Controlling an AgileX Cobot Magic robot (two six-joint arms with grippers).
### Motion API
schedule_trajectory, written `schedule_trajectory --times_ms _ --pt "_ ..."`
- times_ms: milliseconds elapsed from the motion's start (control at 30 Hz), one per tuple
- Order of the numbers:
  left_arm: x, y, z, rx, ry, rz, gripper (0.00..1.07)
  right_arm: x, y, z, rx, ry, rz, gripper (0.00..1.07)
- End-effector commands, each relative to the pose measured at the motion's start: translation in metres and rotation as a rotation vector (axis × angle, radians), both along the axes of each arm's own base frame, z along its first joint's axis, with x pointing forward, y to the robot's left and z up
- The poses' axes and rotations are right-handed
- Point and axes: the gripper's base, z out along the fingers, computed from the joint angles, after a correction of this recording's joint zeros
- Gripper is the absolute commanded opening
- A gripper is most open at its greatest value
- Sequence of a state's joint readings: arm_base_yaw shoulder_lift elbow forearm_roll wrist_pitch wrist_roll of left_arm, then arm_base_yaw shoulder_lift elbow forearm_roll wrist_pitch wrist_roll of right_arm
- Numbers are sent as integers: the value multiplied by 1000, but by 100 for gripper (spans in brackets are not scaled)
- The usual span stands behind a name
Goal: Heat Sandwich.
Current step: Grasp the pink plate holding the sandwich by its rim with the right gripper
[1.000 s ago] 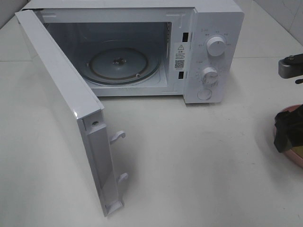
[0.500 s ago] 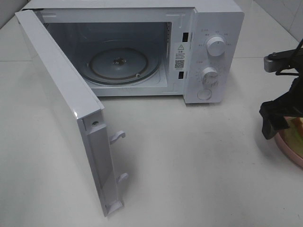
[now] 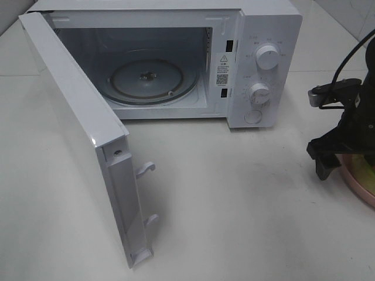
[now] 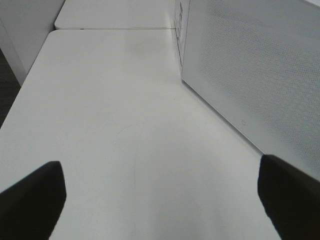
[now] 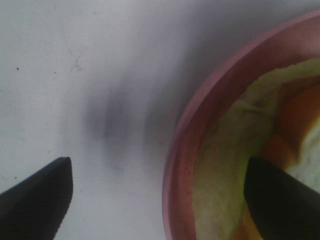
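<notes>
The sandwich (image 5: 235, 145) lies in a round pink plate (image 5: 182, 150) that stands on the white table (image 3: 234, 199), at the right edge of the high view, well apart from the microwave (image 3: 269, 23). The right wrist view is close and blurred. It shows a pale yellow-green, crinkled lettuce layer filling the near part of the plate, an orange patch beside it, and what seems to be a strip of whitish bread at the frame's edge. The lettuce reaches close to the plate's inner wall. In the high view the sandwich is partly hidden behind the black right arm, and only some of its yellow-green filling and a curved piece of the plate rim (image 3: 357, 187) show.

The right fingers (image 5: 37, 200) are spread wide and grasp nothing. One is over bare table outside the rim and the other over the sandwich, so the rim lies between them. Whether either one touches the plate cannot be told.

The left fingers (image 4: 35, 200) are likewise released and wide apart, with only bare table between them. Just beside them is the dotted outer panel of the microwave door (image 4: 260, 70).

The door (image 3: 82, 129) is swung fully open toward the camera, with its two latch hooks (image 3: 146, 168) showing on the free edge. Inside the lit cavity the glass turntable (image 3: 153, 79) is bare. Two white dials (image 3: 268, 57) sit on the control panel to the right of the opening.
</notes>
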State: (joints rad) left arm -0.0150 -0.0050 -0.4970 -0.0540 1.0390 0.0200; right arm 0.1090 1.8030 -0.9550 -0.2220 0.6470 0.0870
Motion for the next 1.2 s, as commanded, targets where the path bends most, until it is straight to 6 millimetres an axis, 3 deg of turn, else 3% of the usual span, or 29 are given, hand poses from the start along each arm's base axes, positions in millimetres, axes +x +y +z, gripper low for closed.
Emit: schedule_trajectory --times_ms 33,400,533,633,667,700,767,800,1200 --pt "-4 0 0 -1 -27 2 98 4 -2 -8 -5 5 -14 88" --pt "-4 0 0 -1 -27 2 98 6 -1 -30 3 50 -28 83" --pt "-4 0 0 -1 -27 2 98 6 -1 -30 3 52 -29 71" --pt "-4 0 0 -1 -27 2 98 6 -1 -30 2 51 -34 55" --pt "-4 0 0 -1 -27 2 98 6 -1 -30 1 49 -51 39" --pt "-4 0 0 -1 -27 2 98 6 -1 -30 1 49 -51 39" --pt "-4 0 0 -1 -27 2 98 6 -1 -30 1 51 -65 17" --pt "-4 0 0 -1 -27 2 98 6 -1 -30 0 51 -63 0" --pt "-4 0 0 -1 -27 2 98 5 -3 -29 -18 57 -48 0"
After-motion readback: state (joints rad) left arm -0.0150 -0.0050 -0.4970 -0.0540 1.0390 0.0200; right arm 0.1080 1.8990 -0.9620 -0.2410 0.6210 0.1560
